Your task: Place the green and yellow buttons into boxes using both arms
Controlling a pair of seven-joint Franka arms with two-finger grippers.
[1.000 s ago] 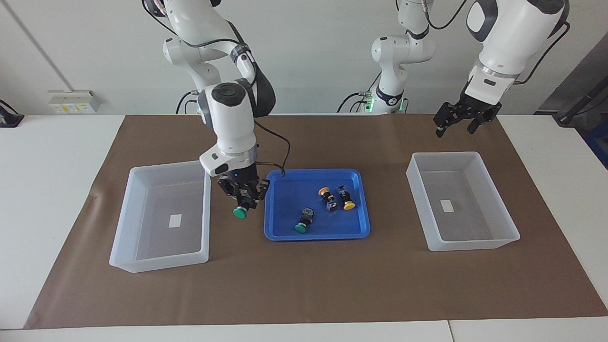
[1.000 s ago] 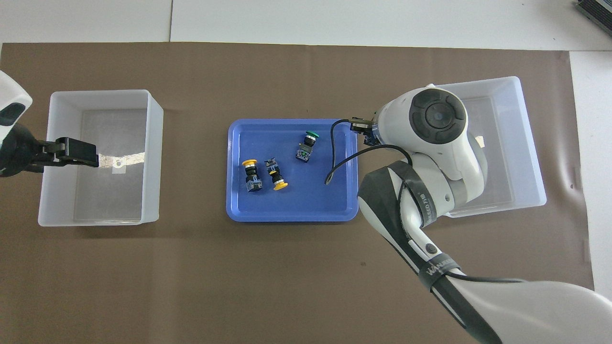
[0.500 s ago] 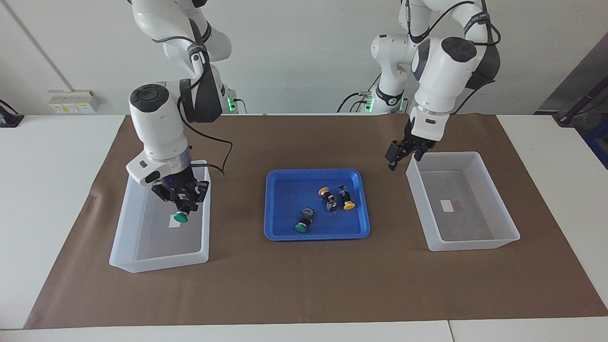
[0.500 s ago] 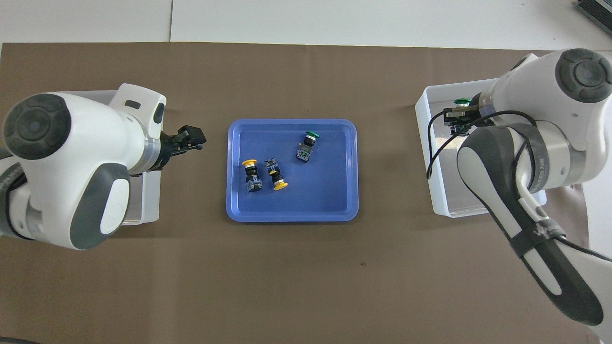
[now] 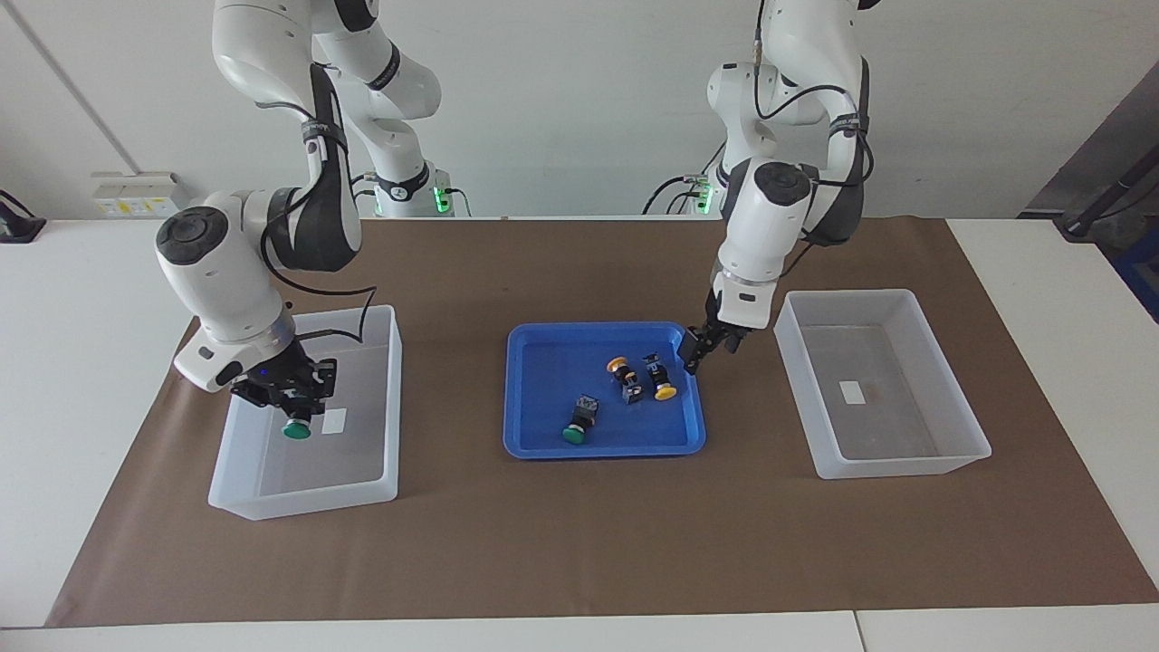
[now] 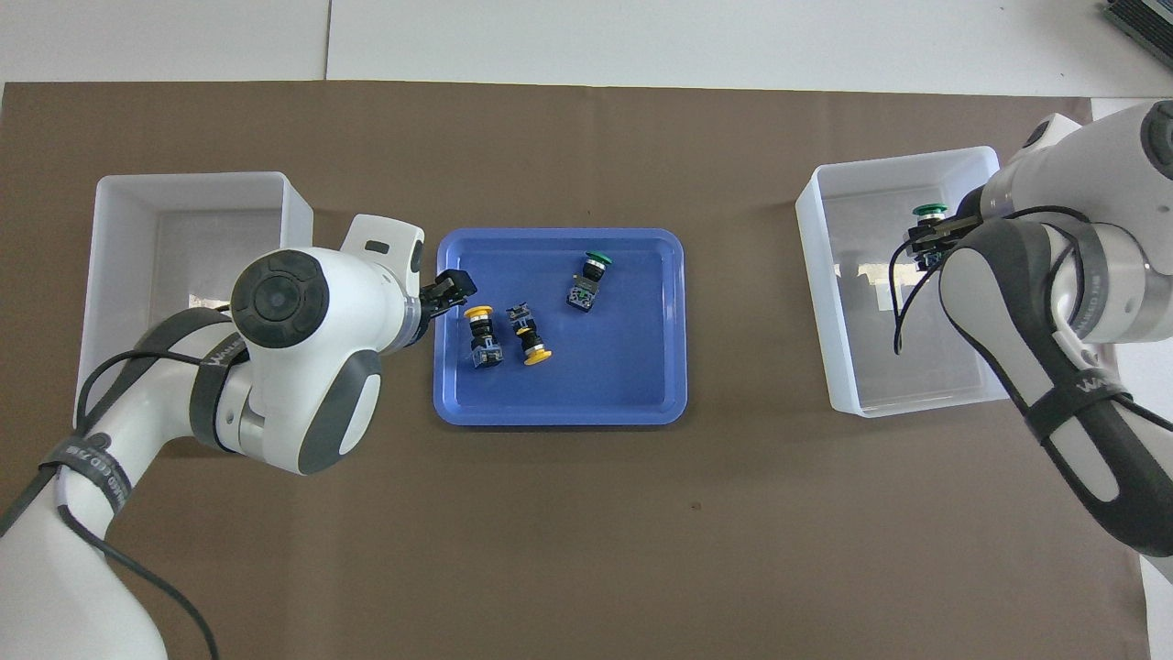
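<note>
Brown paper covers the white counter (image 5: 81,299), with a pale wall at the robots' end.

Item: right hand (image 5: 292,409), clamped on a green button (image 5: 296,427), cap pointing sideways, away from the robots, hanging low over the box (image 5: 391,398) at the right arm's end. Whether the button touches the floor of that box cannot be told. No other button lies in it.

Item: left hand (image 5: 702,349), fingers apart and holding nothing, over the rim of the blue tray (image 5: 543,448) at the edge toward the left arm's end, close to the yellow pair.

Item: second box (image 5: 951,457), at the left arm's end. Holds only its label.

Item: tray contents, three buttons on their sides. Yellow button (image 5: 626,376) and second yellow button (image 5: 661,378) lie just beside each other, possibly touching. Second green button (image 5: 579,424) lies apart, farther from the robots.

Progress, as judged: early. No button is released into a box yet; one green is about to be dropped, three wait in the tray.

Remaining: release the held green, then carry two yellows and one green to the boxes.

Obstructions: the yellow pair sits so close that open fingers around one may nudge the other. The tray rim is low and should not hinder a descent from above. Each box's tall walls need clearance on entry. A loose cable hangs from the right wrist over its box.
</note>
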